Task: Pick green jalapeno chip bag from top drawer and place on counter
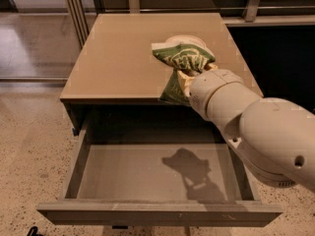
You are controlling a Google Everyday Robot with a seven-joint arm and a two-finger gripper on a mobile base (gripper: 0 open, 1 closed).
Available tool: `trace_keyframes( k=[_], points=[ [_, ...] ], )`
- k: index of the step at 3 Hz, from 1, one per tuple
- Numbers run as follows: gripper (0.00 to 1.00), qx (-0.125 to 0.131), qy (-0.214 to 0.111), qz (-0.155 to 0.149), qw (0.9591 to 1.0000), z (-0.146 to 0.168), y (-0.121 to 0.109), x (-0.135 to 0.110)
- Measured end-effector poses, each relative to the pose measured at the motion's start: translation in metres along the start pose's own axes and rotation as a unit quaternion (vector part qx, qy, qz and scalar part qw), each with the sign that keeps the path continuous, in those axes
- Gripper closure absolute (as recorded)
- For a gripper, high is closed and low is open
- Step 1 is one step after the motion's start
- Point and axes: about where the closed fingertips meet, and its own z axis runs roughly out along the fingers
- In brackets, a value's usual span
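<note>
Pincer (183, 82), right of centre, is clenching the bag (184, 59) at its waist above the surface (113, 58); bag is probably handling light, soft, crushable.
</note>
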Motion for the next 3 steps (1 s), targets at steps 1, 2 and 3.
trace_keyframes(
  k=[1, 2, 3],
  points=[
    [1.0, 0.016, 0.005, -0.001, 0.9999, 0.015, -0.019, -0.006],
    [1.0, 0.032, 0.009, -0.007, 0.9994, 0.024, -0.036, -0.016],
    [1.0, 0.045, 0.023, -0.014, 0.9986, 0.038, -0.056, -0.019]
  ],
)
